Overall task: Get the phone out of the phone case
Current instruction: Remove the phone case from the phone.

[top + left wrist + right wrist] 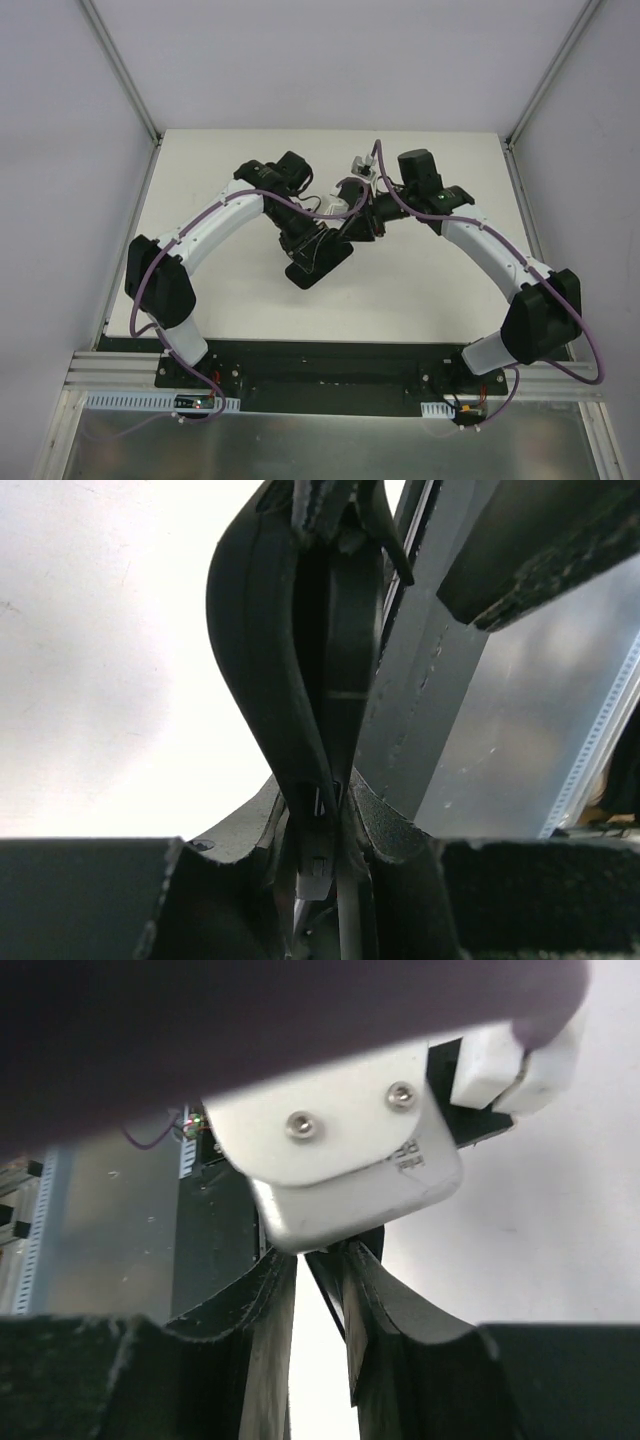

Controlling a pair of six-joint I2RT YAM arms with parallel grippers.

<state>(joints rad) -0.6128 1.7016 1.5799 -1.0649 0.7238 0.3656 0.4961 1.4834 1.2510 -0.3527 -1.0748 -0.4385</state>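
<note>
We clench the soft, bowing phone case in our left gripper, without the stiff, slick phone beside it between the jaws. We cannot tell whether our right gripper grips. We judge the phone's bared edge the best hold.

No legible text; embossed lettering on white housing unreadable

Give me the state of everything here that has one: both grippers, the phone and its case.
left gripper: shut, pinching the phone case.
right gripper: fingers slightly apart, a thin dark edge between them; grip unclear.
phone case: bowed outward, peeled away along one side.
phone: not yet out, one long edge exposed.
</note>
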